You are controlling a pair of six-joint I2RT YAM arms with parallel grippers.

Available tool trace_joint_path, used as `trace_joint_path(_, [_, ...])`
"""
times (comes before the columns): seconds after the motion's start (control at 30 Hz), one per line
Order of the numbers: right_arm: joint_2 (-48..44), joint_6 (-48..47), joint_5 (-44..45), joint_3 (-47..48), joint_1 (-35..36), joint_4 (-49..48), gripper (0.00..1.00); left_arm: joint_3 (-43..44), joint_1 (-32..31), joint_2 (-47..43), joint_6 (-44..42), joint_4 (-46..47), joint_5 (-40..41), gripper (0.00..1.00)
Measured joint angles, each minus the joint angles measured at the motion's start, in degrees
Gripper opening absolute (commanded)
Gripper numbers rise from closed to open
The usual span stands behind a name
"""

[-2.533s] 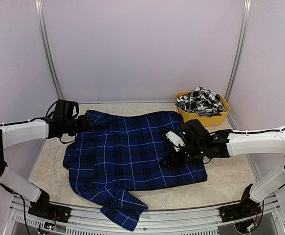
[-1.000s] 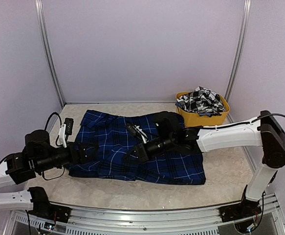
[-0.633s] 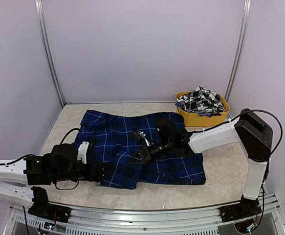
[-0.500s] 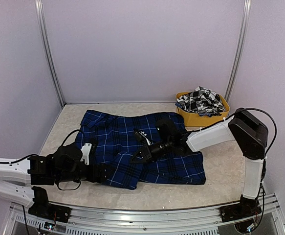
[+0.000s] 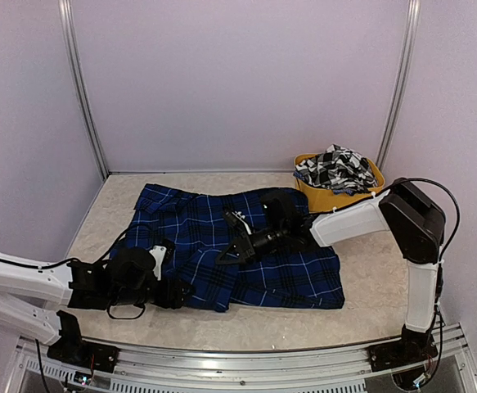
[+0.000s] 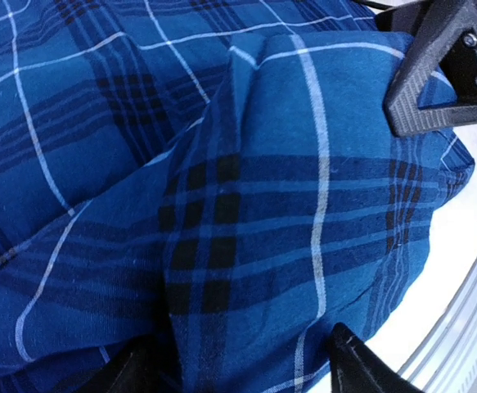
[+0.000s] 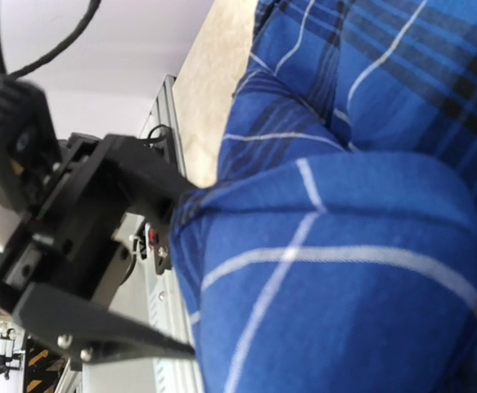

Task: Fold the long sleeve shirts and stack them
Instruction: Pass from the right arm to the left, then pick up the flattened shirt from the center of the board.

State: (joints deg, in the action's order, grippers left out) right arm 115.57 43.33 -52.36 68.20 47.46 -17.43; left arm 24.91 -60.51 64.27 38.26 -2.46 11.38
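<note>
The royal blue plaid long sleeve shirt lies partly folded across the table. My left gripper is low at the shirt's front left edge. Its fingers stand apart with a thick fold of the blue cloth between them. The right wrist view shows the same thing, with the left gripper straddling the cloth's edge. My right gripper is shut and its tips hold that fold up off the table. A black-and-white checked shirt is bunched in the tub.
A yellow plastic tub stands at the back right, just behind the blue shirt. The table's metal front rail runs close below the left gripper. Bare tabletop shows right of the shirt.
My left gripper has come forward from the back left onto the shirt's fold, and its jaws have narrowed. The right gripper has moved in from the shirt's right side toward its middle.
</note>
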Motion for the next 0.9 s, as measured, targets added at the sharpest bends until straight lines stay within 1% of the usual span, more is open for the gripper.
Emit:
trace_joint_path(0.03, [0.07,-0.07,-0.02,0.00,0.00,0.00,0.04,-0.24,0.37,0.20,-0.24,0.85,-0.59,0.51])
trace_joint_path(0.1, [0.26,-0.22,-0.13,0.00,0.00,0.00,0.05,-1.20,1.27,0.20,-0.31,3.43,-2.47,0.32])
trace_joint_path(0.17, [0.46,-0.20,-0.20,0.00,0.00,-0.04,0.05,-2.21,2.05,0.07,-0.50,5.62,-4.09,0.21])
trace_joint_path(0.2, [0.50,-0.20,-0.20,0.00,-0.02,-0.04,0.06,-2.97,2.60,-0.28,-1.09,6.82,-5.42,0.14])
trace_joint_path(0.23, [0.59,-0.20,-0.22,0.00,-0.02,-0.04,0.07,-3.48,3.04,-0.66,-1.09,7.58,-6.23,0.05])
trace_joint_path(0.27, [0.59,-0.20,-0.24,0.00,-0.02,-0.07,0.08,-3.85,3.50,-1.09,-1.11,8.15,-6.97,0.00])
trace_joint_path(0.33, [0.59,-0.20,-0.28,0.00,-0.02,-0.09,0.12,-4.07,4.33,-2.08,-1.49,8.94,-8.26,0.00])
trace_joint_path(0.47, [0.59,-1.01,-0.20,0.02,-0.11,0.31,0.27,-3.87,5.35,-5.62,-1.88,9.40,-9.73,0.00])
trace_joint_path(0.57, [0.33,-2.84,0.76,-0.09,-0.85,1.92,0.44,-1.66,6.60,-8.37,-1.81,7.54,-10.10,0.00])
trace_joint_path(0.63, [-0.85,-4.20,2.10,-1.01,-1.97,3.65,0.55,1.66,8.46,-10.19,-1.57,5.77,-10.19,0.00])
trace_joint_path(0.7, [-3.54,-5.90,3.89,-2.95,-3.50,5.95,0.64,6.03,10.97,-11.89,-1.51,4.22,-10.32,0.00])
trace_joint_path(0.77, [-7.30,-7.58,5.97,-4.94,-4.92,8.83,0.70,10.27,13.33,-12.79,-1.64,2.80,-10.45,0.00])
trace_joint_path(0.9, [-17.97,-12.70,12.72,-8.37,-7.10,16.31,0.75,18.38,18.62,-12.52,-2.29,0.61,-11.17,0.00])
